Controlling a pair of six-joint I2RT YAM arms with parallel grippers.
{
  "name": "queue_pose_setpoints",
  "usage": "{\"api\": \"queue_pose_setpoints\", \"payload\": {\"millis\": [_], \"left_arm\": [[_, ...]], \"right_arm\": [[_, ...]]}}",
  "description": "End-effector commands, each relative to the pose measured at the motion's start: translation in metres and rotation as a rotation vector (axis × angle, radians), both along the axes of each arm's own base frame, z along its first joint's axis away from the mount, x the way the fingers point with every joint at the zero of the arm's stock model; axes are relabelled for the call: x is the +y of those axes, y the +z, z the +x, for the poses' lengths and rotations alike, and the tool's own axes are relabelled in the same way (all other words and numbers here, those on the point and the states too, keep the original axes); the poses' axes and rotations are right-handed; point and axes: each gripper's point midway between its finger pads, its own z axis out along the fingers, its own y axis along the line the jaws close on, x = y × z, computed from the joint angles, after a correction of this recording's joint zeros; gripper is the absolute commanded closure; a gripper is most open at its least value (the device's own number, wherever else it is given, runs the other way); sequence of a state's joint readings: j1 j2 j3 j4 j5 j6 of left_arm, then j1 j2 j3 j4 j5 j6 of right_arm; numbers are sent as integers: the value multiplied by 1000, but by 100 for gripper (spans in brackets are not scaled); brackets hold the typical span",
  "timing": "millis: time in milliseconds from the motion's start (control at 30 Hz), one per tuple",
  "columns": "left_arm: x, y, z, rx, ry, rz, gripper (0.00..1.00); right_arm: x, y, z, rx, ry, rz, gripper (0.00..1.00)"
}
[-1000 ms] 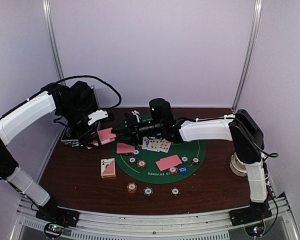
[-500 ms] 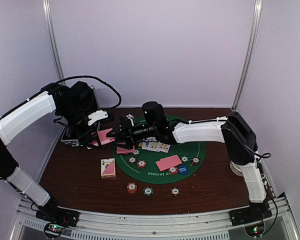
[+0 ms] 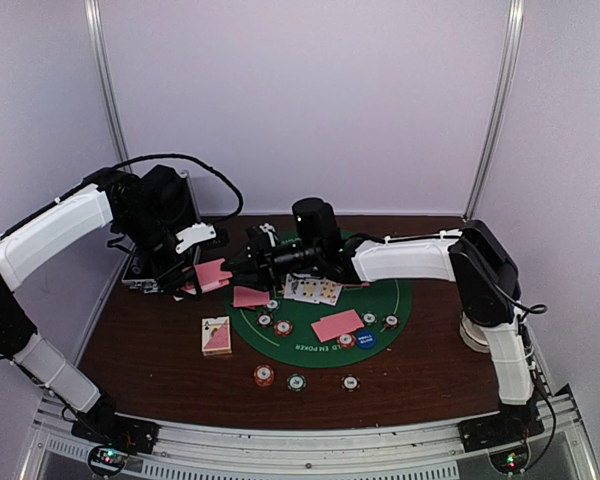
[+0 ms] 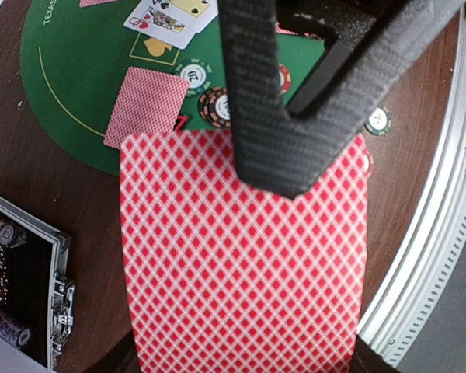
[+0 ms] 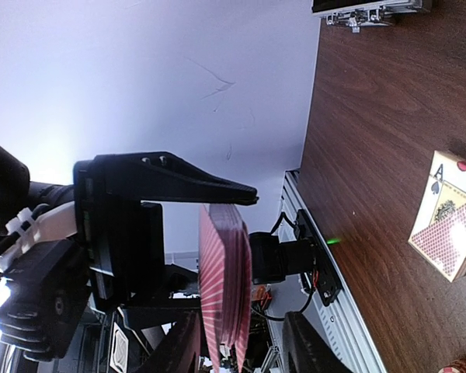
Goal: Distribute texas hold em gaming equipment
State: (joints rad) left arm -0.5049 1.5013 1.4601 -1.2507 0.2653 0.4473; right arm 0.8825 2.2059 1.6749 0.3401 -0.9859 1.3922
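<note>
The pink-red-backed playing cards are held as a stack, clamped in the left gripper just left of the green felt mat, and we see the right gripper partly open, fingers straddling the stack's edge.

Top camera: high behind the near edge of the table, looking down, far. Left wrist: close above cards. Right wrist: low, sideways, same cards edge-on.

Robot lab booth: plain white panels, aluminium posts, framed table.
</note>
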Motion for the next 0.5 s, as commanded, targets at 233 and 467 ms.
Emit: {"api": "queue_pose_setpoints", "payload": {"millis": [233,467], "left_arm": [[0,8,2,-41,-7,-18,100],[2,6,3,-43,-4,-7,100]], "right_arm": [[-9,44,-6,-51,17,71,67],[-8,47,-8,-49,24,81,76]]}}
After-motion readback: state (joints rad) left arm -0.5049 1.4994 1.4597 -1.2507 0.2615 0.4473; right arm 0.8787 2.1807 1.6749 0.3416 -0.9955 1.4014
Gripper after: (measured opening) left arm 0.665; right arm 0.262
